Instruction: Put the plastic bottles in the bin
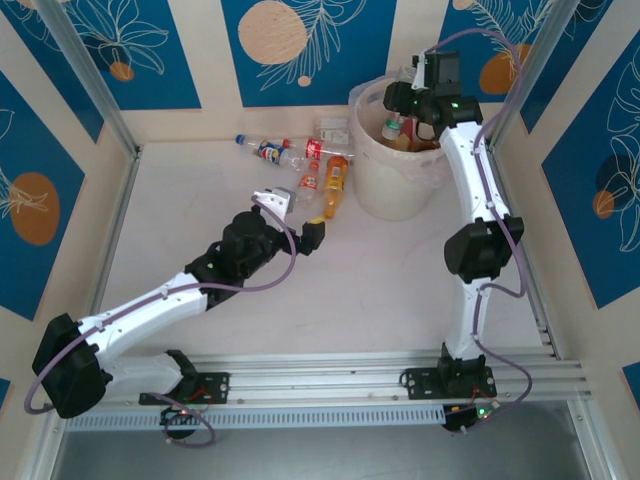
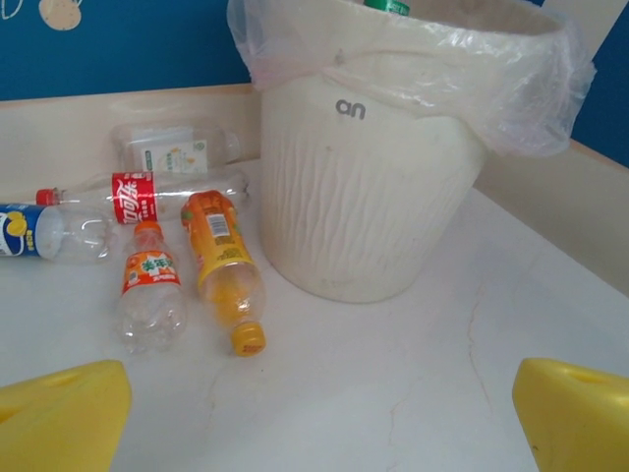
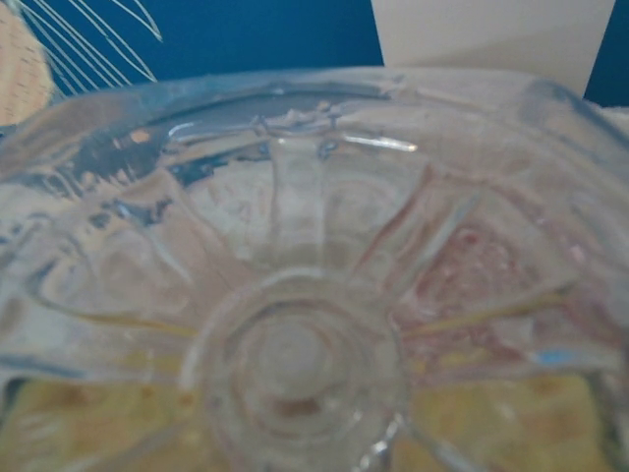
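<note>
Clear plastic sits in the right claw (image 1: pixel 402 100), which hangs over the bin (image 1: pixel 400 190) clenched on a clear bottle (image 3: pixel 295 364), apparently poised to drop it. Left of the bin, more plastic bottles (image 2: pixel 224 270) lie on the bench (image 2: pixel 413 374). The left claw (image 2: pixel 314 423), spread wide and empty, faces them, likely for the next pick.

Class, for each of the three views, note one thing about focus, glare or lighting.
Top external: sharp and evenly lit, soft shadows on the table. Left wrist: bin and bottles in focus, yellow fingers blurred at the corners, glare on the liner. Right wrist: a clear bottle close to the lens, blurred.
</note>
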